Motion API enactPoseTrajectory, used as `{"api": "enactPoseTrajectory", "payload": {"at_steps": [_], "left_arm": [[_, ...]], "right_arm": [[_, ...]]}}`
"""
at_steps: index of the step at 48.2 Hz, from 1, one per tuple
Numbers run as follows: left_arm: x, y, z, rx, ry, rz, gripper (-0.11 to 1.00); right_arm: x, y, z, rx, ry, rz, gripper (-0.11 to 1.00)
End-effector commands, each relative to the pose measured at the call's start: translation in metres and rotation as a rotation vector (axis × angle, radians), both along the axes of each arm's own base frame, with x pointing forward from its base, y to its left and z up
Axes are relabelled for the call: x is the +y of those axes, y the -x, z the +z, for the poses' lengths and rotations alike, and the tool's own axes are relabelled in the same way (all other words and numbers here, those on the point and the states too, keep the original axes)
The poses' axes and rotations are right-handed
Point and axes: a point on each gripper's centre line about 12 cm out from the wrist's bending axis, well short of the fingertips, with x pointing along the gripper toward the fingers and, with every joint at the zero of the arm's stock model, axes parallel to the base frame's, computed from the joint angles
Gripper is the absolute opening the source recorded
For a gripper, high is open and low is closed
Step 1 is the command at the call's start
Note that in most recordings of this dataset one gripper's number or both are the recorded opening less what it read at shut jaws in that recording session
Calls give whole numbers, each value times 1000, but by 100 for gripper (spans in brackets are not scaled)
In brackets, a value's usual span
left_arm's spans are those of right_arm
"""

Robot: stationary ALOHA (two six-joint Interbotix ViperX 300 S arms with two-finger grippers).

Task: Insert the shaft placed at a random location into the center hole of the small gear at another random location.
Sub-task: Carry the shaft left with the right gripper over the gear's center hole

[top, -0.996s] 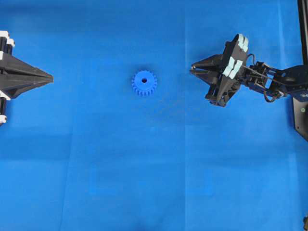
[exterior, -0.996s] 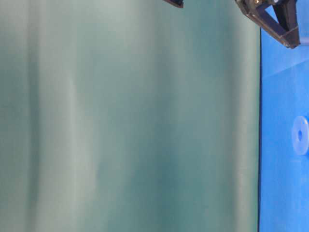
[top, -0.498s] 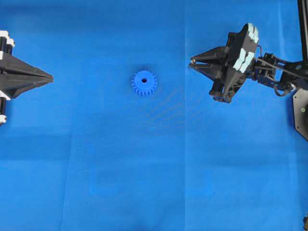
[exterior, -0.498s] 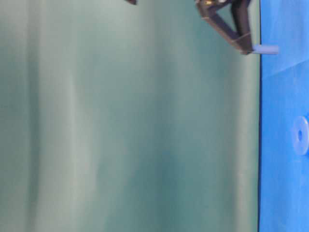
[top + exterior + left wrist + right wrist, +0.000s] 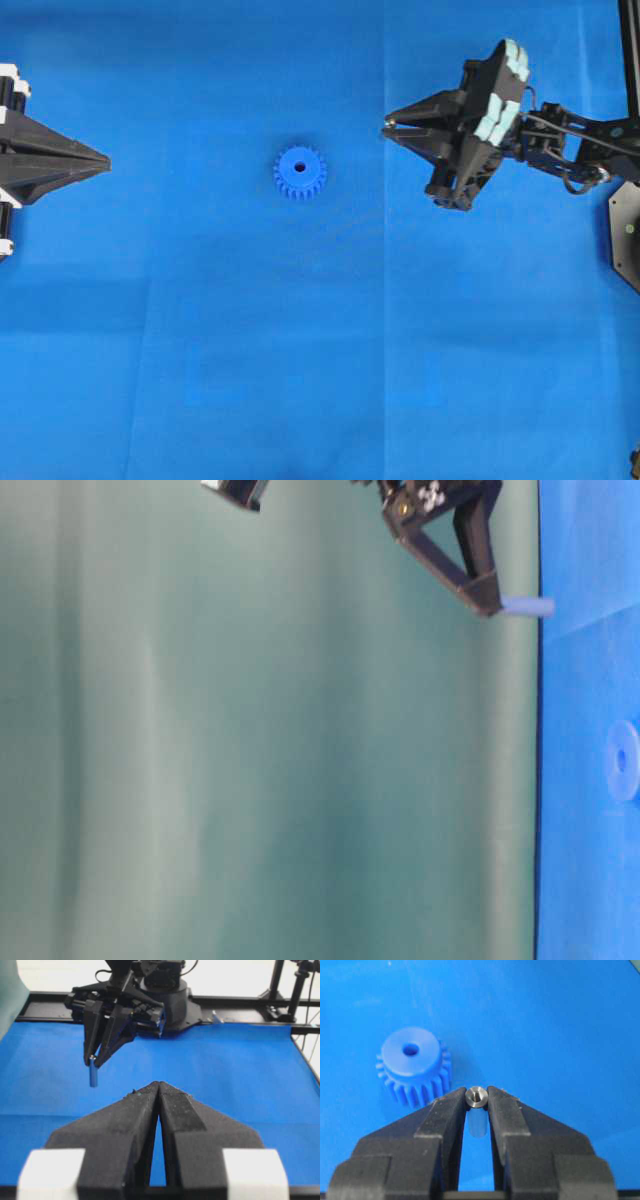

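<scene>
Blue mat (image 5: 320, 350): small gear (image 5: 300, 172) flat, center hole (image 5: 300, 167) upward. Right gripper (image 5: 476, 1102) pinching shaft (image 5: 476, 1097), upright for insertion. Left gripper (image 5: 159, 1085) closed, empty, parked clear.

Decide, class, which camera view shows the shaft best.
The right wrist view: the shaft fills the middle, clamped between the right gripper fingertips, round end visible. The left wrist and table-level views show a small pin below the tips. Overhead, it is barely discernible.

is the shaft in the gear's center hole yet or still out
Out. The shaft is pinched in the right gripper, while the small gear lies apart on the cloth, its center hole empty.
</scene>
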Motion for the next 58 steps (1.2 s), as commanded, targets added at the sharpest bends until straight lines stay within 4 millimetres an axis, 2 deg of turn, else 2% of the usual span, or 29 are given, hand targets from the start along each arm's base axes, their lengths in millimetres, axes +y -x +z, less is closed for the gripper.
{"api": "enactPoseTrajectory", "payload": {"at_steps": [1, 15, 27, 43, 58], "left_arm": [[0, -1, 4, -12, -2, 1, 0], [0, -1, 4, -12, -1, 1, 0], [0, -1, 5, -14, 0, 1, 0], [0, -1, 5, -14, -2, 1, 0], [0, -1, 4, -14, -2, 1, 0]], "right_arm": [[2, -18, 12, -32, 4, 17, 3], [8, -67, 18, -31, -4, 61, 3], [12, -92, 24, -34, -2, 90, 3], [14, -95, 21, -25, -5, 95, 3], [13, -99, 3, 13, -12, 92, 3]]}}
